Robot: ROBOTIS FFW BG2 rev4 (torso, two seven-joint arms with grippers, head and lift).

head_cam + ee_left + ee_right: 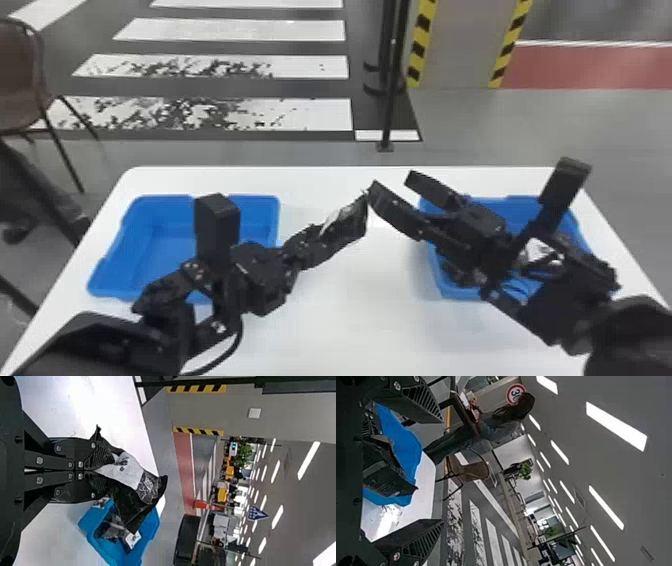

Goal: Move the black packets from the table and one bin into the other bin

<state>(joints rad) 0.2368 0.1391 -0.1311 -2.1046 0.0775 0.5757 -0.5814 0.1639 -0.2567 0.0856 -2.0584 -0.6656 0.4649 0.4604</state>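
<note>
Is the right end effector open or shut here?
Open: the right end effector has its two fingers apart in the head and right wrist views.

Head view: brown chair (17,75) left, white floor stripes (235,31) mid-left, black post (389,105) near grey pillar (460,45) edged in yellow-black tape (419,50), red floor strip (600,67) right.

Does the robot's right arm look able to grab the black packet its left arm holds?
Probably yes: the right gripper is open near the black packet, with nothing seen between them. The left gripper would just have to let go.
</note>
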